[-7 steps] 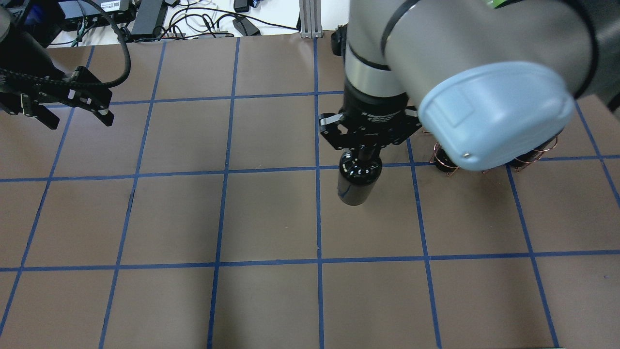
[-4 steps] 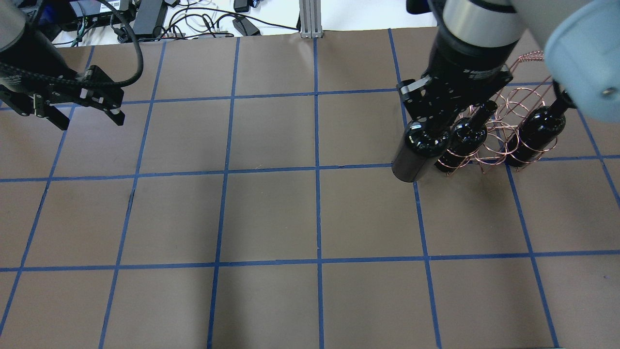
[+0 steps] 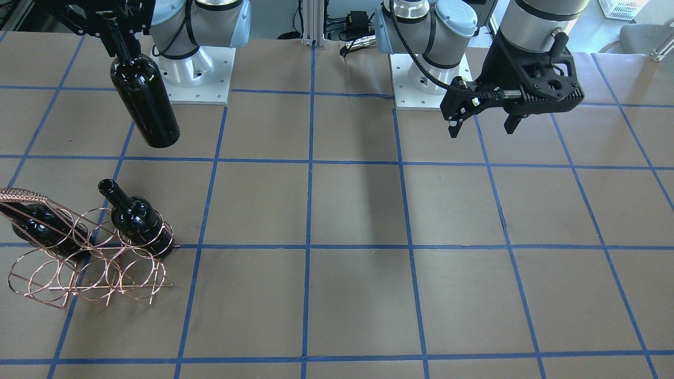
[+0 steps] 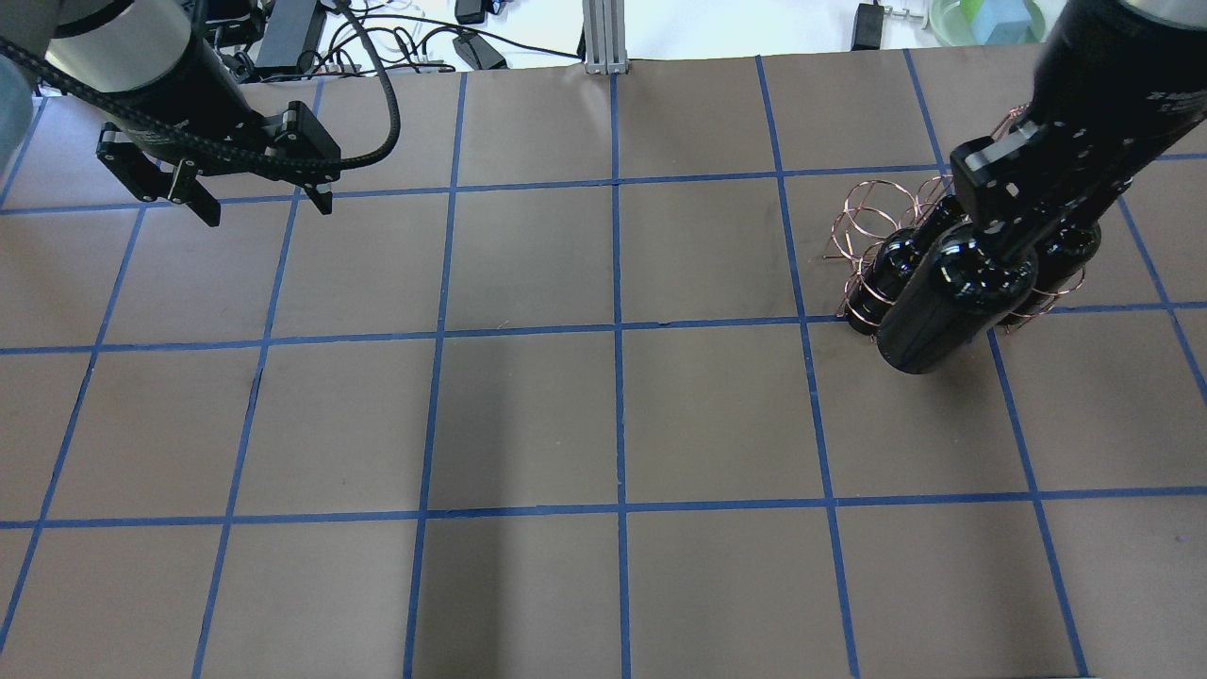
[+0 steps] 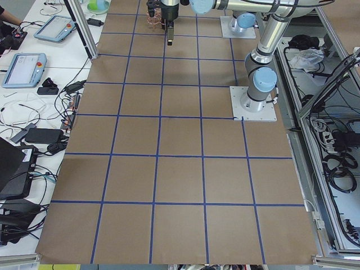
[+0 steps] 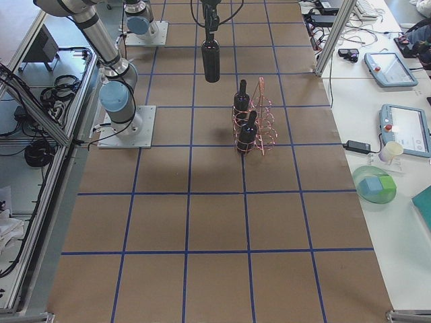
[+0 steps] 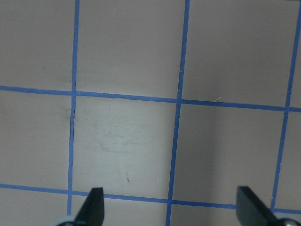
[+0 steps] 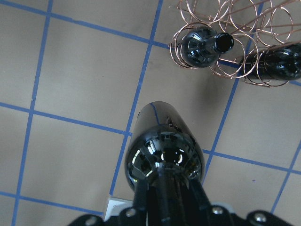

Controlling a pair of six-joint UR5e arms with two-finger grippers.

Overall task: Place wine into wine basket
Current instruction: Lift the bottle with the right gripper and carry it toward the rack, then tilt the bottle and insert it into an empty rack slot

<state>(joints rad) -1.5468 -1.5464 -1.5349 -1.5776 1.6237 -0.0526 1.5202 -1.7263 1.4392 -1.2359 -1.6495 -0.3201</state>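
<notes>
My right gripper (image 4: pixel 1001 247) is shut on the neck of a glossy black wine bottle (image 4: pixel 950 300), which hangs upright in the air on the robot's side of the copper wire basket (image 4: pixel 872 219). The held bottle also shows in the front view (image 3: pixel 143 102) and the right wrist view (image 8: pixel 164 153). The basket (image 3: pixel 89 263) holds two more black bottles (image 3: pixel 138 223) (image 3: pixel 37 227) in its outer loops. The middle loops are empty. My left gripper (image 4: pixel 255 200) is open and empty, far from the basket over the table's other half.
Cables and power bricks (image 4: pixel 396 42) lie beyond the table's far edge, with an aluminium post (image 4: pixel 599 38) in the middle. A green bowl with a blue block (image 4: pixel 985 17) stands off the table behind the basket. The arm bases (image 3: pixel 192 68) (image 3: pixel 426 73) are bolted at the robot's side.
My right arm has carried the bottle from the table's middle to the right, up to the basket. My left arm has shifted a little to the right and farther back.
</notes>
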